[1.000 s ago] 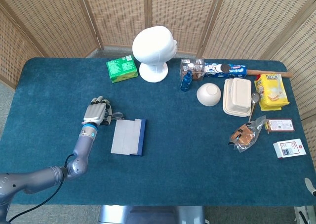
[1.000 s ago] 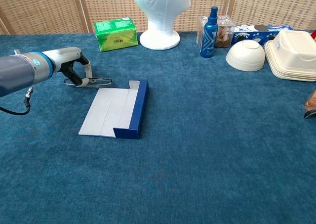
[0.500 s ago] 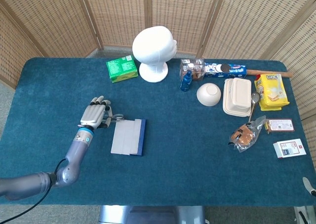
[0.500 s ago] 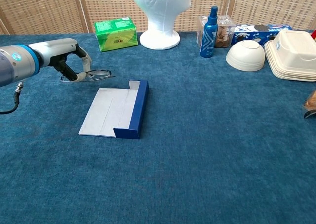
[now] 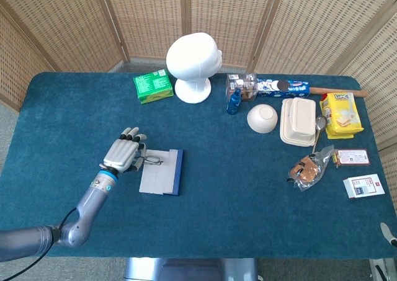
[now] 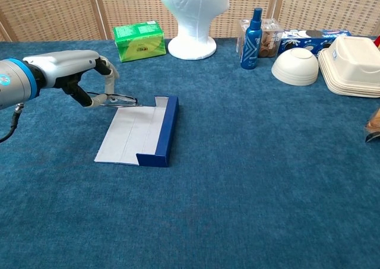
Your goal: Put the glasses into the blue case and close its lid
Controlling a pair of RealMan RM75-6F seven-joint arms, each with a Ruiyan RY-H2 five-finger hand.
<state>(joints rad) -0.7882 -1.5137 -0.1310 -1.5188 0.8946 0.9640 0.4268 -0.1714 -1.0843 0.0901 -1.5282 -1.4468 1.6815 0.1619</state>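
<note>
Left hand (image 6: 80,73): fingers pinching the glasses (image 6: 119,100).
Glasses: long axis crosswise, lenses toward the case (image 6: 142,138).
Case: open, lying flat.

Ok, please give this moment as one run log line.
phase: carry | left hand: holds glasses over edge of open blue case | right hand: barely visible | lid: open

Matt, napped blue cloth (image 5: 236,188) lies under the smooth grey-plastic left hand (image 5: 124,154); beside it, thin wire glasses (image 6: 116,100) and a matt case (image 6: 145,138).
</note>
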